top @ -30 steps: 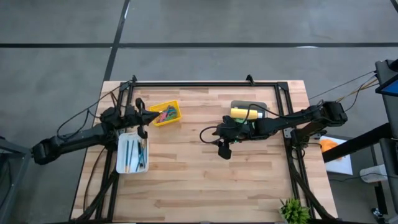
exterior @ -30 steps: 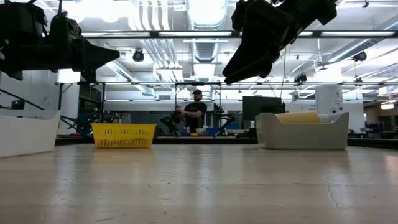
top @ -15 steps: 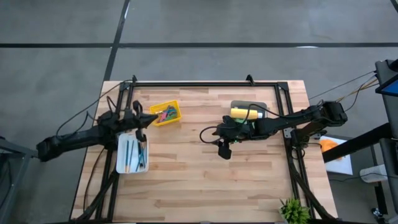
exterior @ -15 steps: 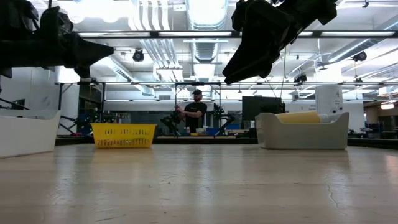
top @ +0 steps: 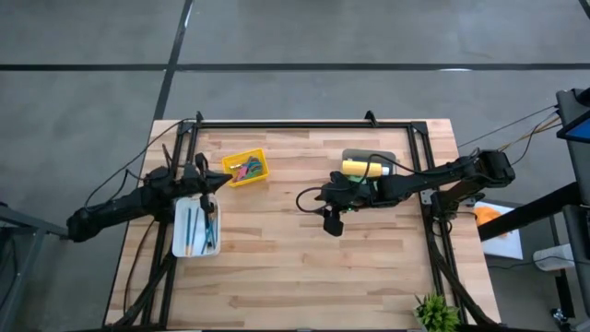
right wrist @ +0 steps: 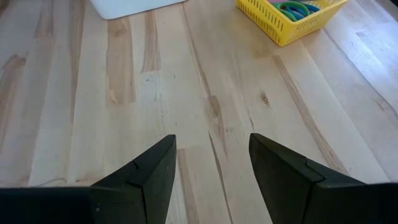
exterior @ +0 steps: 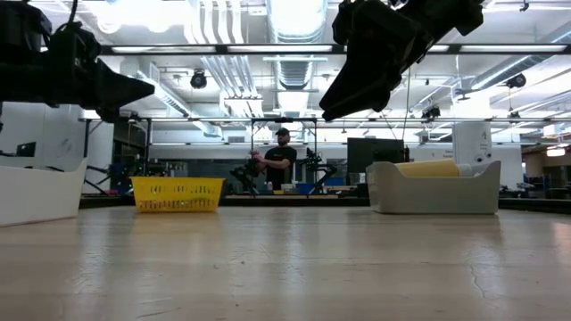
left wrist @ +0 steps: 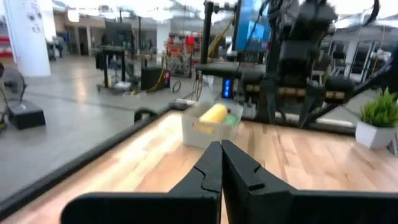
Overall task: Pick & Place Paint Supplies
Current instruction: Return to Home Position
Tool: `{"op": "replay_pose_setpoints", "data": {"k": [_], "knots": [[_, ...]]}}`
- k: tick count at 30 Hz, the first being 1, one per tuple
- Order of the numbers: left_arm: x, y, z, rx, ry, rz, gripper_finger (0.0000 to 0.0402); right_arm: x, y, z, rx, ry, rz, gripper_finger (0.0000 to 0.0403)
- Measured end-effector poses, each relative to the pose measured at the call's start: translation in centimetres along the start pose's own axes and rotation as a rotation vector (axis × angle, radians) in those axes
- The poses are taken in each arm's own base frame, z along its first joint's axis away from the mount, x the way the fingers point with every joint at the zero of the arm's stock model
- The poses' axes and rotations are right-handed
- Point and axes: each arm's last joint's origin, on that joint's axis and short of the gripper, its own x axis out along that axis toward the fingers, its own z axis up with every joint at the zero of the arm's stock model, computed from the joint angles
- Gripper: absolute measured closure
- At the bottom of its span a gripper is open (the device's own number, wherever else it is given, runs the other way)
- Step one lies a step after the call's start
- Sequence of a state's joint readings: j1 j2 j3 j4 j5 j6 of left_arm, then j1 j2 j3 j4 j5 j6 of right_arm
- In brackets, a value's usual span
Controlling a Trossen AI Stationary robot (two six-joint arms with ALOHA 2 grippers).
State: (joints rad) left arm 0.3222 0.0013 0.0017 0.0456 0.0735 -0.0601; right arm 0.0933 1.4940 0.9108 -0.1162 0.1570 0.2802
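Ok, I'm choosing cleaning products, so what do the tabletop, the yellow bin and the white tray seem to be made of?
The tabletop looks like pale wood in joined strips, matte, with grain lines and knots showing. The yellow bin seems moulded plastic: its walls are a lattice of slots. The white tray is probably plastic too, smooth and opaque, though that stays uncertain.

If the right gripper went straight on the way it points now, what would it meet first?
The right gripper, open, tilts down at the bare wooden tabletop. It would likely meet that first, short of the yellow bin and the white tray.
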Motion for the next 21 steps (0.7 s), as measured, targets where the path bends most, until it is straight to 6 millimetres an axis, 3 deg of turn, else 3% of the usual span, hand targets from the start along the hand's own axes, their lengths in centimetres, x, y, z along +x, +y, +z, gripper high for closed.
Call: {"op": "replay_pose_setpoints", "data": {"k": [21], "knots": [[0.53,0.10,-0.93,-0.077,0.109,0.014,0.0401,0.00,0.00,0.00,0.000,0.000,0.000,0.0202]]}}
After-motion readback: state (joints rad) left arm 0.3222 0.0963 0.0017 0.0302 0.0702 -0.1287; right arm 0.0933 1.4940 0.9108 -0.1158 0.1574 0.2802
